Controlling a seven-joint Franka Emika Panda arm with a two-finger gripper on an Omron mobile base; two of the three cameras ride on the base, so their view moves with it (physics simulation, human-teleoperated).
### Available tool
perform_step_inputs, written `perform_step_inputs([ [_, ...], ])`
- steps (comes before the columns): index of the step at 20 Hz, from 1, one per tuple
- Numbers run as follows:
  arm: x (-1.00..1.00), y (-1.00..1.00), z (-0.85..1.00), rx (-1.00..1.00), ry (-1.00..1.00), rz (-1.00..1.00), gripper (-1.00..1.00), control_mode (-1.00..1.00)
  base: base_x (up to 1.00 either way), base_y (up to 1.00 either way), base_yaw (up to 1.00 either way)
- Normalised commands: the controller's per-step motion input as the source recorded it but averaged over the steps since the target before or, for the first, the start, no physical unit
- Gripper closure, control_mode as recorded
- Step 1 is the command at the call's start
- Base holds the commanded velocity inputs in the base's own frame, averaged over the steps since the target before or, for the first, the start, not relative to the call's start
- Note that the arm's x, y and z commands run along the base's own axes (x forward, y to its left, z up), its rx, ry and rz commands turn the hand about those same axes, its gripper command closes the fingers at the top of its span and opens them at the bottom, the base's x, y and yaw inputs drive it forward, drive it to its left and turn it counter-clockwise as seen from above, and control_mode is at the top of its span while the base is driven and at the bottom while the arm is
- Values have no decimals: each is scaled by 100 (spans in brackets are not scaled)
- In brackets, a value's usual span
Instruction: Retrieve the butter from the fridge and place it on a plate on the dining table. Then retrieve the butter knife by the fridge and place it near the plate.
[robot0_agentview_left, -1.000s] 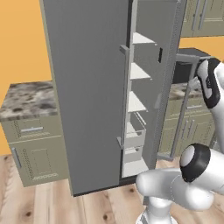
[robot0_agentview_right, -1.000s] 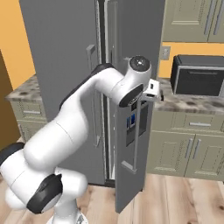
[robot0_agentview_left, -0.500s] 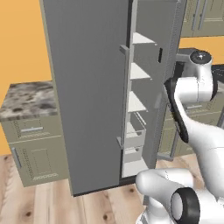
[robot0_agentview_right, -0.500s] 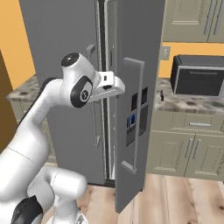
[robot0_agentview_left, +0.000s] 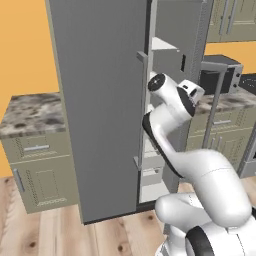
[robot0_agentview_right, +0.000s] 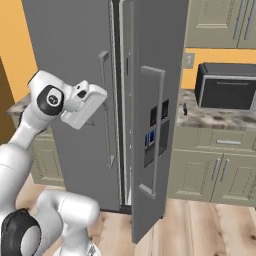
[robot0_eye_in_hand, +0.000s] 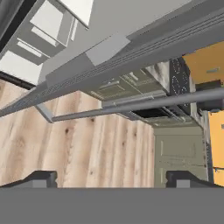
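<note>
Claw (robot0_eye_in_hand: 112, 178) swung back from fridge (robot0_agentview_right: 150, 100) door; wide open, empty

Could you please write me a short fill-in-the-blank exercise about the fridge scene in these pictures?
1. The right door of the fridge stands ____.
2. The gripper has its jaws ____ and holds nothing.
3. The black microwave sits on the ____ to the fridge's right.
4. The floor is made of ____.

Missing words: open; open; counter; wood
</note>
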Motion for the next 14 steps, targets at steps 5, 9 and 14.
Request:
perform_step_inputs([
  [5, 51, 6, -12, 0, 23, 5, -100, -100, 0, 0, 0],
  [9, 59, 0, -7, -1, 24, 10, -100, -100, 0, 0, 0],
  [14, 47, 0, -1, -9, 16, 8, -100, -100, 0, 0, 0],
])
